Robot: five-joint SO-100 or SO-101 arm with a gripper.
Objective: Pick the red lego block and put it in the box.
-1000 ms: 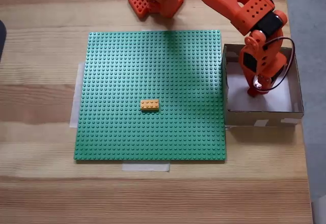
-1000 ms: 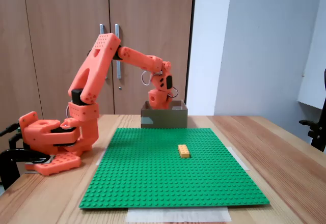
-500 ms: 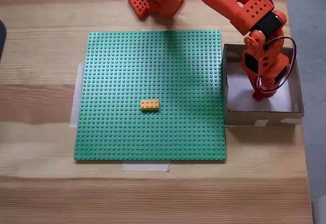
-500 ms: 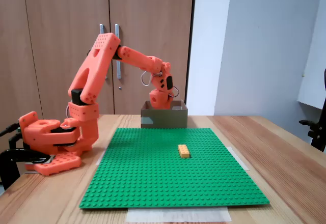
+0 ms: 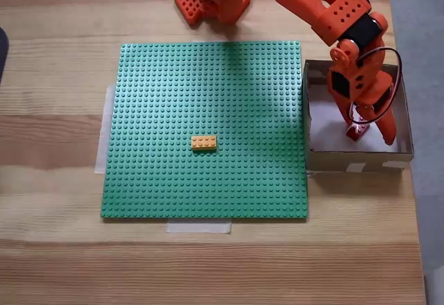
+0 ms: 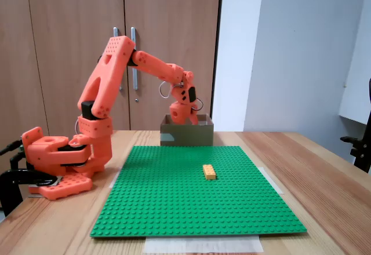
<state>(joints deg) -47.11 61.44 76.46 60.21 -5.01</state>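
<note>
I've got the gripper [image 5: 371, 137] down inside the box [image 5: 404, 121] w/ jaws spread wide, and a small red bit at approx the fixed finger's tip looks like the red lego block [image 5: 354, 134], lying on the white floor and prob. no longer gripped, though it's too small to be sure. It's a light, stiff, slick plastic brick, so I'd pinch it across the short sides, never the studs. The orange-yellow brick [image 5: 203, 142] sits on the green baseplate [image 5: 173, 97], well apart.

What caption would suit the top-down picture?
Orange arm's open tool reaches into the box, a red lego block at its tip; an orange brick sits on the green baseplate.
</note>
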